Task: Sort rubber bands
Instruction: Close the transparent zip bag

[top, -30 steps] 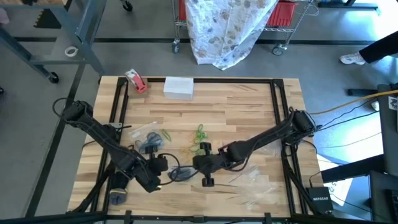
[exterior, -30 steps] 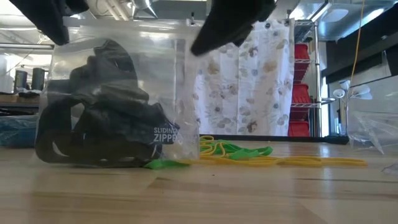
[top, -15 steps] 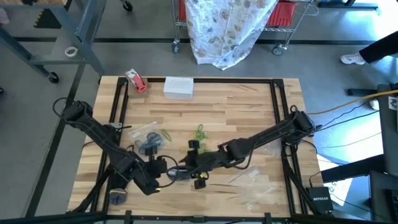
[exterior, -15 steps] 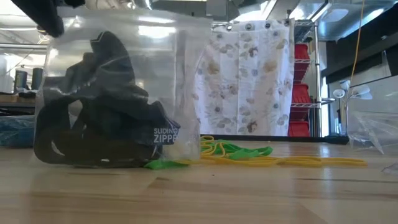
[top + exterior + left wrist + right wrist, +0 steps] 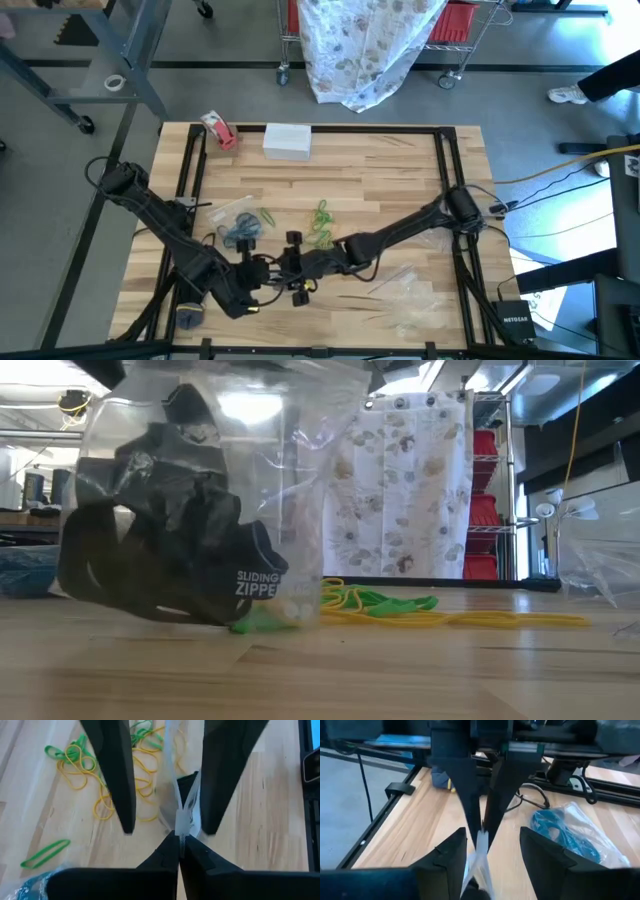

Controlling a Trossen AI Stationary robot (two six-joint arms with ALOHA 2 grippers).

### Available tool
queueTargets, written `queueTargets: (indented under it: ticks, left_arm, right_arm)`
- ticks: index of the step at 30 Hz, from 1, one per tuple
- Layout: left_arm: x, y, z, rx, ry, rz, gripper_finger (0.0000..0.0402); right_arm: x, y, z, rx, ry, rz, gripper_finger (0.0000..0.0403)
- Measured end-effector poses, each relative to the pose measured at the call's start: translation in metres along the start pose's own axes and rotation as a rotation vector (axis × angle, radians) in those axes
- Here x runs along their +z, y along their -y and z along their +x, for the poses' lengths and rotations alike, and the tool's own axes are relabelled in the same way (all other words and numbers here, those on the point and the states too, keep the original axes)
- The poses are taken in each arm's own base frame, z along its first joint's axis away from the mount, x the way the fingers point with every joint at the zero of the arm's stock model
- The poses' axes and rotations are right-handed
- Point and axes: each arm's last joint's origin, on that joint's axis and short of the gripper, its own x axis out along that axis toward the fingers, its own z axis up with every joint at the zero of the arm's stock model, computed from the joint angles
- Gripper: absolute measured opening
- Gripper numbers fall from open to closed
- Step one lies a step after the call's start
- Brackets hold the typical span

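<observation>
The left gripper (image 5: 178, 836) pinches the rim of a crinkled clear zipper bag (image 5: 290, 480) stuffed with black rubber bands (image 5: 160, 550); the right gripper (image 5: 479, 840) stands with jaws parted astride that rim; thin green and yellow loops (image 5: 320, 222) lie loose on the wooden counter (image 5: 380, 175).

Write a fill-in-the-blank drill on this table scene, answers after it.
1. The left gripper is shut on the rim of a clear ____.
2. The bag holds rubber bands coloured ____.
3. The right gripper jaws stand ____ around the bag's rim.
4. Loose green and ____ bands lie on the table.

Answers: bag; black; open; yellow
</observation>
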Motion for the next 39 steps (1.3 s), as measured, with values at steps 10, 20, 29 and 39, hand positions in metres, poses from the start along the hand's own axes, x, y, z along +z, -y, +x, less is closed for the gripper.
queueTargets:
  ticks: [10,20,29,39]
  left_arm:
    - [0.0,0.0,0.0,0.003,0.002,0.0,0.0]
    - [0.0,0.0,0.0,0.006,0.001,-0.001,0.0]
    - [-0.001,0.0,-0.001,0.011,0.006,-0.005,0.0]
    - [-0.002,0.001,-0.001,0.005,0.0,-0.007,0.0]
  right_arm:
    - [-0.002,0.0,0.001,0.001,-0.012,-0.002,0.0089]
    - [-0.01,-0.003,0.007,0.027,-0.031,-0.008,0.0025]
    - [-0.009,-0.001,0.002,0.018,-0.076,-0.022,0.0013]
    - [-0.002,0.005,-0.025,0.009,-0.215,-0.051,0.0014]
